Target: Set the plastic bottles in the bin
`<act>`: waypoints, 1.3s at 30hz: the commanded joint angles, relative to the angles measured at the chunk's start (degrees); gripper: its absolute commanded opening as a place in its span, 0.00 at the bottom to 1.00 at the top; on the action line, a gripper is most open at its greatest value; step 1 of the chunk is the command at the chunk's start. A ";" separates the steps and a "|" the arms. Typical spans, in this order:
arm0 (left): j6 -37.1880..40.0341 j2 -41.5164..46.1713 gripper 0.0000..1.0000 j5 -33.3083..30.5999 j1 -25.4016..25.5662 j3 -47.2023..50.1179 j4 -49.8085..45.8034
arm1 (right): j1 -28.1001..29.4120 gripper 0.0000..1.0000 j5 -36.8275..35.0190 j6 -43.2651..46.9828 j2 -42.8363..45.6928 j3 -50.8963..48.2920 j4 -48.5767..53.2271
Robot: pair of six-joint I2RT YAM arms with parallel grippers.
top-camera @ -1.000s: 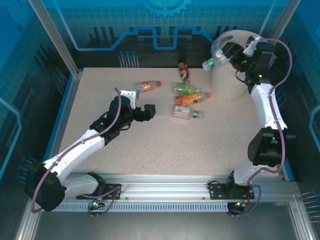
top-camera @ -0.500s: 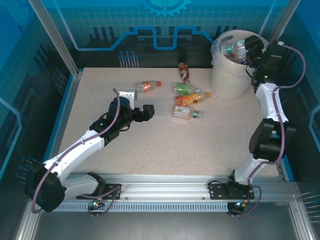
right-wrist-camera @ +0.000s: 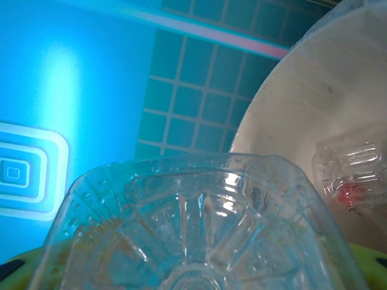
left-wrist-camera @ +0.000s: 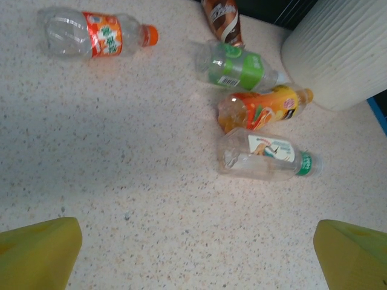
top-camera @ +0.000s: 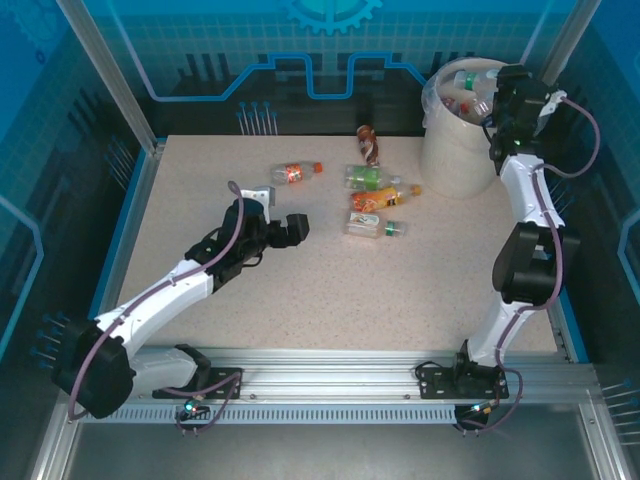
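Note:
Several plastic bottles lie on the table: an orange-labelled one (top-camera: 295,172) (left-wrist-camera: 97,34), a green-labelled one (top-camera: 368,178) (left-wrist-camera: 239,65), an orange one (top-camera: 380,197) (left-wrist-camera: 263,109), a clear one with a green cap (top-camera: 372,226) (left-wrist-camera: 266,157) and a brown one (top-camera: 368,143) (left-wrist-camera: 221,18). My left gripper (top-camera: 278,207) (left-wrist-camera: 196,260) hangs open over bare table, left of them. The cream bin (top-camera: 462,140) (left-wrist-camera: 338,48) stands at the back right. My right gripper (top-camera: 497,92) is shut on a clear bottle (right-wrist-camera: 193,229) above the bin's mouth (right-wrist-camera: 302,103). Other bottles (right-wrist-camera: 351,175) lie inside.
Blue enclosure walls (top-camera: 200,60) surround the table, with a metal rail (top-camera: 330,385) along the near edge. The bin sits close to the back right corner. Bare speckled tabletop (top-camera: 380,300) stretches in front of the bottles.
My right arm has swung its bottle from the bin's left rim to over the opening, and the wrist has turned. The left arm has barely shifted.

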State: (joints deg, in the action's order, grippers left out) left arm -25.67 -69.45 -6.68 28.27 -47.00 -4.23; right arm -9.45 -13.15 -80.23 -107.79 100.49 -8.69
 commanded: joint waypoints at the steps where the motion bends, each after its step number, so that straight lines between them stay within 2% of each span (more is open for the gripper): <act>1: -1.66 -1.27 0.99 -0.57 -0.41 0.18 -0.15 | 2.05 0.58 -10.29 -3.01 -2.15 5.94 7.71; 10: -1.40 -2.87 0.99 -0.88 -0.50 -0.32 -1.31 | 4.58 0.67 -16.39 -0.38 -7.87 17.32 17.84; 16: -1.47 -3.59 0.99 -0.80 -0.59 -0.48 -1.83 | 5.89 0.75 -15.29 5.35 -12.04 25.35 21.98; 27: -1.31 -4.03 0.99 -0.72 -1.19 -0.99 -3.00 | 7.16 0.88 -14.45 11.91 -11.58 27.64 22.32; 34: -1.71 -4.20 0.99 -0.47 -1.35 -1.23 -3.37 | 8.22 0.93 -16.30 21.92 -7.41 26.51 22.93; 39: -2.11 -4.11 0.99 -0.32 -1.38 -1.18 -3.59 | 8.48 0.95 -10.79 32.93 -2.27 23.24 23.35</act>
State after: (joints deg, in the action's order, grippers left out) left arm -27.09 -73.14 -6.68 27.46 -47.05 -6.46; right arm -1.65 -26.26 -56.45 -116.05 124.55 14.50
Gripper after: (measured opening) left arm 0.992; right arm 0.945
